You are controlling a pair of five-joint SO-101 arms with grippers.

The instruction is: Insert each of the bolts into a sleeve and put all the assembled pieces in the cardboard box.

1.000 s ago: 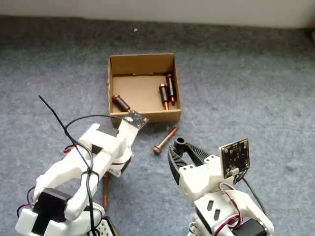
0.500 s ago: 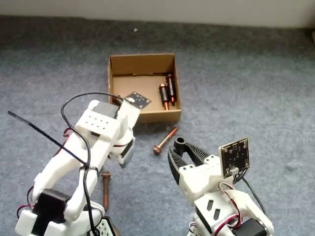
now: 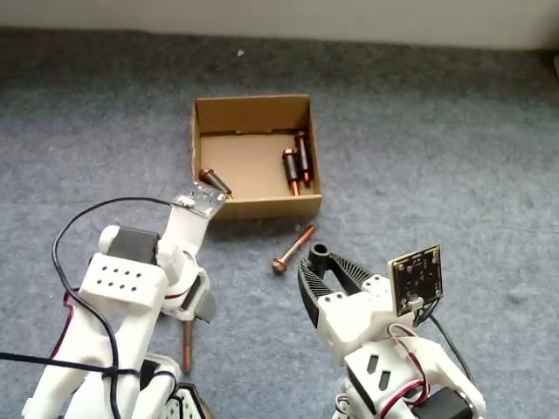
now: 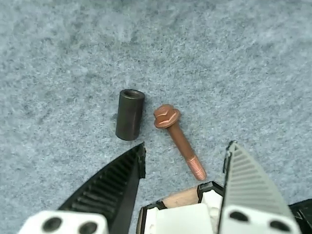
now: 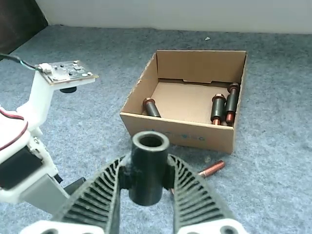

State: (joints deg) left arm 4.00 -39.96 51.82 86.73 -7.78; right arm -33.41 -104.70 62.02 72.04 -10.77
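Note:
My right gripper (image 5: 146, 180) is shut on a black sleeve (image 5: 148, 165) held upright, a short way in front of the cardboard box (image 5: 175, 129). In the high view that sleeve (image 3: 318, 255) sits beside a loose copper bolt (image 3: 293, 249) on the carpet. Three assembled pieces (image 3: 295, 166) lie in the box (image 3: 196, 148). My left gripper (image 4: 186, 145) is open and hangs above another copper bolt (image 4: 176, 137) and a second black sleeve (image 4: 129, 114), which lie side by side. In the high view the left gripper (image 3: 199, 304) is over that bolt (image 3: 186, 345).
Grey carpet covers the whole work area. A pale wall strip (image 3: 279, 17) runs along the far edge. The left arm's body (image 5: 29, 141) stands to one side of the box, with its cables (image 3: 87, 227) looping over it.
The left arm has moved up, over the bolt. The right arm has kept still with its sleeve.

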